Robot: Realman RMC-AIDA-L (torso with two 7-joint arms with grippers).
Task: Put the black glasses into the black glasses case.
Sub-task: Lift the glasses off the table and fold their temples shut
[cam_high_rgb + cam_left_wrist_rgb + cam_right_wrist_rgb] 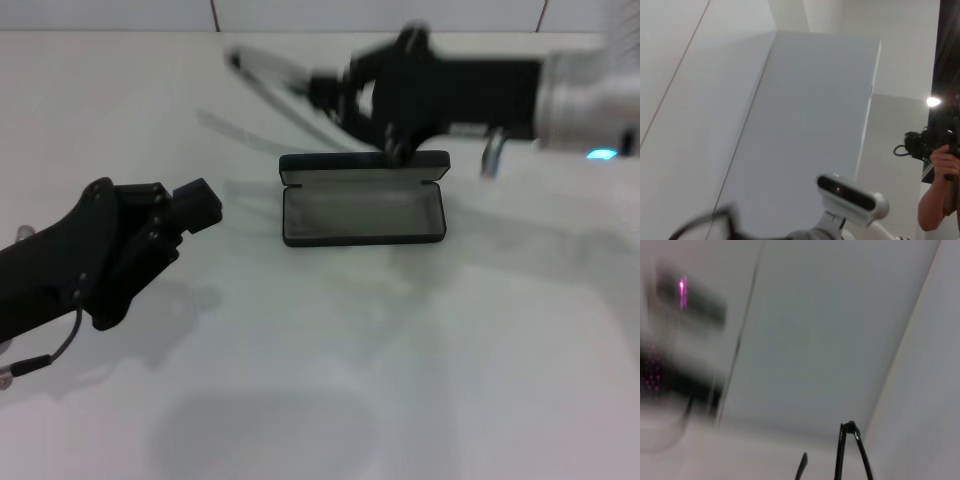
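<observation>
The black glasses (pixel 262 74) hang blurred in the air above the table, behind and to the left of the case. My right gripper (pixel 325 90) reaches in from the right and is shut on them. Thin black temple arms of the glasses (pixel 840 455) show in the right wrist view. The black glasses case (pixel 362 212) lies open on the table's middle, grey lining up, lid standing at the back. My left gripper (pixel 197 206) rests at the left, apart from the case.
The white table (pixel 420 360) stretches wide in front of the case. The left wrist view faces upward at my right arm's wrist camera (pixel 852 196) and a person with a camera (pixel 935 150) at the far right.
</observation>
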